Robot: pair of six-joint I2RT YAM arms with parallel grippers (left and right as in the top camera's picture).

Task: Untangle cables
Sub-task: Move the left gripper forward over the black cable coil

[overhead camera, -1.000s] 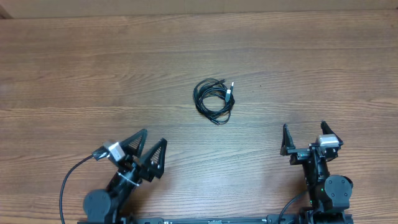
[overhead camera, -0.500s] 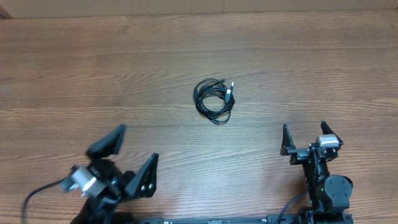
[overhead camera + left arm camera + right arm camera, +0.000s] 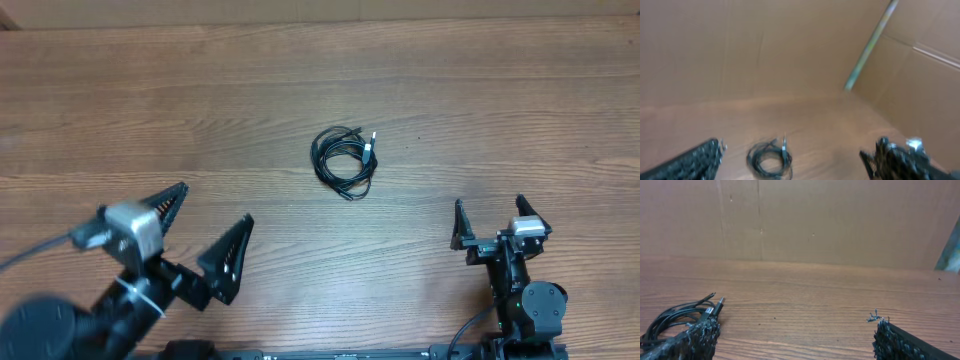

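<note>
The cables (image 3: 343, 160) lie as one small coiled black bundle with a silvery plug end, on the wooden table (image 3: 150, 100) a little behind its middle. My left gripper (image 3: 216, 201) is raised at the front left, open and empty, well to the left of the coil. Its wrist view is blurred: the cables (image 3: 770, 159) show low down, beside one of its fingers (image 3: 692, 162). My right gripper (image 3: 488, 202) stands open and empty at the front right. From its wrist, the cables (image 3: 670, 320) lie to the left, behind the left finger (image 3: 695, 340).
Brown cardboard walls (image 3: 805, 220) close off the far side of the table. A pale strip (image 3: 870, 45) runs up a corner of the walls. The left arm's thick black wire (image 3: 25, 255) trails off the left edge. The right arm (image 3: 895, 157) shows at the lower right of the left wrist view.
The left arm has swung left and risen toward the overhead camera, its jaws still wide. The right arm and the coil have not moved.
</note>
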